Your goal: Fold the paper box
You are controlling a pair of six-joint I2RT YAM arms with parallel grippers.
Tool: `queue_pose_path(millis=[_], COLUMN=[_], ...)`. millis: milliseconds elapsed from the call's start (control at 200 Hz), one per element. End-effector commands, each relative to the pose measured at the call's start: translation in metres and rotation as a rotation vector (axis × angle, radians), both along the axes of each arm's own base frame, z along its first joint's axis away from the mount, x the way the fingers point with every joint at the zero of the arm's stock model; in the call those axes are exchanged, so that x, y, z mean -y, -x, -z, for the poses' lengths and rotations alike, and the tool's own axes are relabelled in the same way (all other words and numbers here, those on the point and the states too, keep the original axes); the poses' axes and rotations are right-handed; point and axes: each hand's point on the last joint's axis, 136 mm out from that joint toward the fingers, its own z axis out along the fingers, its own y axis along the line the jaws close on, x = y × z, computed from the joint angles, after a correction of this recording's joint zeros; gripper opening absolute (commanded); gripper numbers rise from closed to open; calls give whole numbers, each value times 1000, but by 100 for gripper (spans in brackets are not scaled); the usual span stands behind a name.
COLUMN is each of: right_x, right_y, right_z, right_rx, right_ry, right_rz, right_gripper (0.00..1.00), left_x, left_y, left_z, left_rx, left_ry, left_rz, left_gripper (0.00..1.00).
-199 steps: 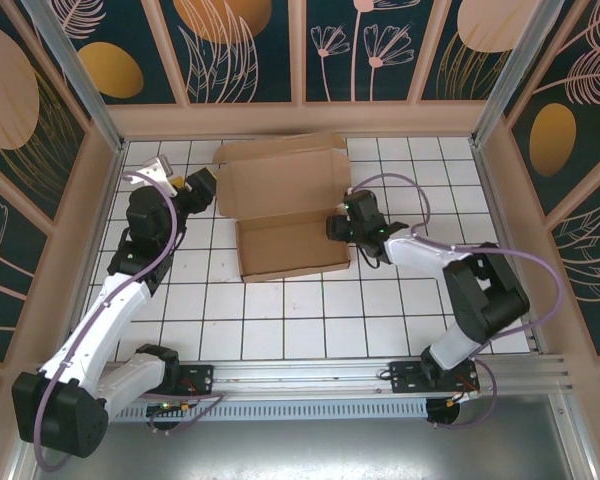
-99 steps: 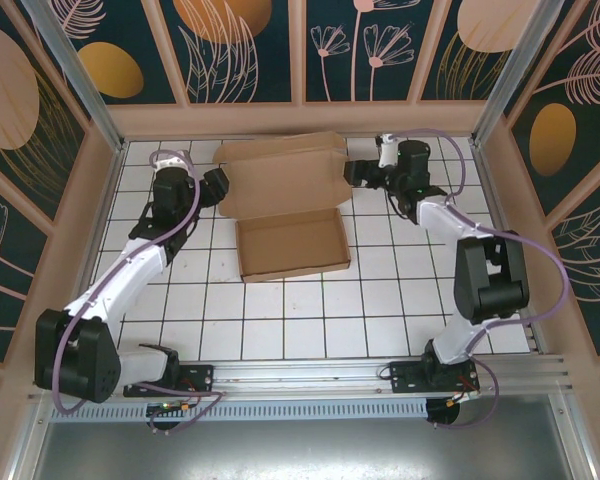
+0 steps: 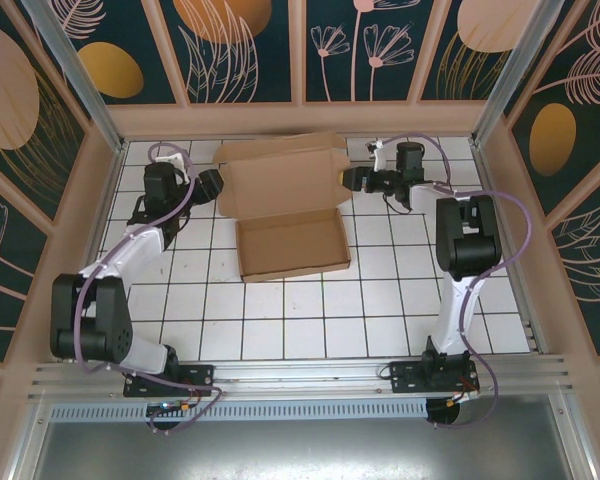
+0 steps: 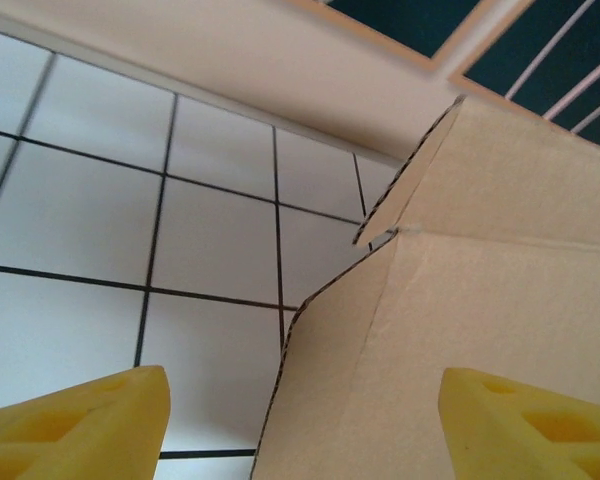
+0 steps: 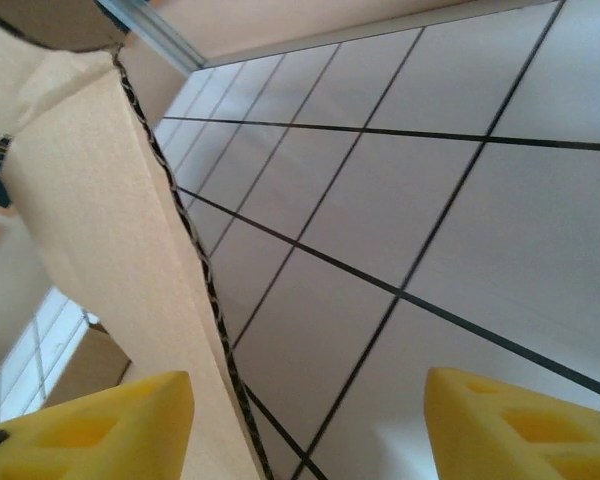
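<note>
Fold the paper box, mid-stage. The paper box [image 3: 290, 245] lies on the tiled table [image 3: 400, 310] between the two arms, its shallow tray nearer their bases and its lid panel standing up behind.

The left gripper [image 3: 210, 186] sits just beside the lid's left edge, jaws spread. In the left wrist view the cut cardboard edge [image 4: 280, 380] runs up between the yellow fingertips [image 4: 80, 425], and nothing is pinched.

The right gripper [image 3: 352, 181] sits just beside the lid's right edge, likewise spread. Here the corrugated edge [image 5: 195, 260] passes close to its left-hand fingertip [image 5: 90, 430], with bare tile ahead.

Progress, as judged: the tray looks formed. The lid's side flaps are unfolded, and closing and tucking the lid remain.
</note>
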Motion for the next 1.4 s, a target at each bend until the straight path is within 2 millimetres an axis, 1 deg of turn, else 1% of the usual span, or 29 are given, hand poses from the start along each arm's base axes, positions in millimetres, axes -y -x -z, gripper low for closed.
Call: queue_pose_path(millis=[0,50,85,120,125,135,200,290,390,475,485,510,631,696,781,831,881,991,1041,1091,1126,1171,1211,1261,1306,1346,1386,1396], right_x=[-12,-13,-14,-14,-14,-14,-14,-14,-14,-15,-15,-15,-21,-23,-26,-27,-29,-28,-26,-30,-29,-28,-31,-25,-24,-27,-20,-27], right_y=[1,3,3,5,5,5,6,8,8,8,8,8,9,11,14,16,19,19,17,19,18,17,17,15,13,14,11,14], right_z=[-20,-17,-17,-15,-15,-15,-13,-13,-13,-14,-13,-13,-13,-17,-24,-27,-28,-31,-31,-31,-29,-26,-24,-20,-16,-13,-13,-12], right_rx=[44,37,36,30,30,27,20,20,17,17,16,17,38,54,87,108,124,156,158,169,178,191,196,183,167,162,169,177], right_ry=[-90,-98,-103,-108,-109,-110,-112,-117,-112,-104,-102,-95,-41,-22,18,56,97,199,245,281,325,390,434,501,543,578,618,625], right_rz=[-82,-87,-92,-96,-97,-97,-99,-101,-90,-84,-83,-78,-55,-38,-2,26,55,169,245,285,339,417,449,539,591,620,671,665], right_gripper=[54,49,48,47,48,47,45,40,32,25,24,22,13,6,3,1,0,0,0,0,0,0,0,0,0,0,0,0], left_x=[22,22,22,21,21,20,19,26,29,28,27,25,22,21,21,21,26,42,47,49,52,51,48,44,41,41,43,45], left_y=[-5,-8,-10,-11,-14,-16,-20,-20,-17,-18,-14,-12,-10,-10,-10,-10,-10,-9,-8,-7,-6,-4,-3,-1,0,1,1,1], left_z=[3,10,14,25,20,19,21,25,27,26,34,37,36,34,29,27,23,15,13,10,7,5,4,4,4,4,8,9], left_rx=[27,12,3,-26,-16,-14,-9,-10,-10,3,-16,-22,-9,1,17,25,37,56,59,65,74,80,80,78,76,81,78,77], left_ry=[17,24,43,49,47,45,61,95,114,103,101,95,74,63,52,36,21,-76,-139,-189,-201,-218,-223,-221,-232,-240,-254,-258], left_rz=[172,187,204,210,211,210,221,264,283,274,270,264,250,245,235,222,225,212,178,134,115,70,32,-8,-48,-67,-78,-78], left_gripper=[71,71,70,69,69,69,68,66,60,50,49,44,25,18,11,10,8,5,5,4,4,4,2,4,4,3,2,2])
